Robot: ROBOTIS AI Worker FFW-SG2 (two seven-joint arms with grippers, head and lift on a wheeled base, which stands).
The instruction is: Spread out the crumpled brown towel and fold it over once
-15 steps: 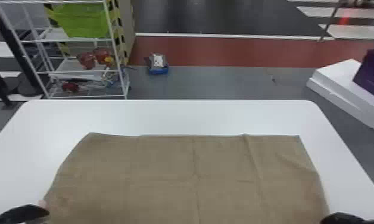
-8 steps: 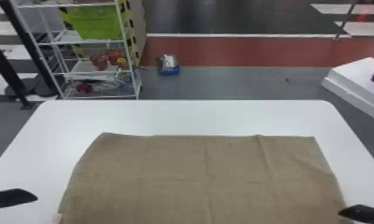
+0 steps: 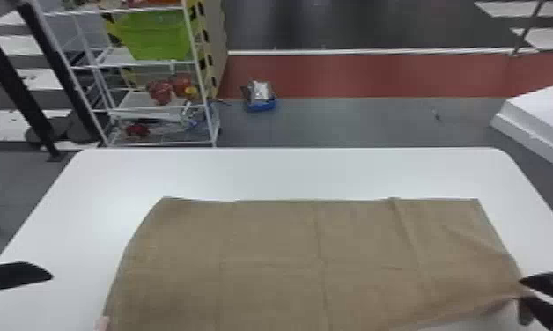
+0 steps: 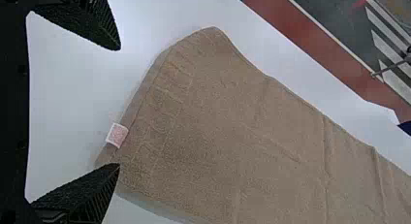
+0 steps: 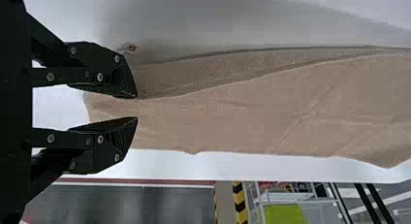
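One brown towel [image 3: 280, 264], near edge partly cropped, head view

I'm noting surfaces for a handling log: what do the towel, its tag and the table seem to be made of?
Towel: probably cotton terry, matte, judging by its fine nap and soft creases. Tag: likely thin woven fabric, perhaps synthetic, flat and smoother than the towel. Table: perhaps laminate or plastic, smooth and white with a faint sheen.
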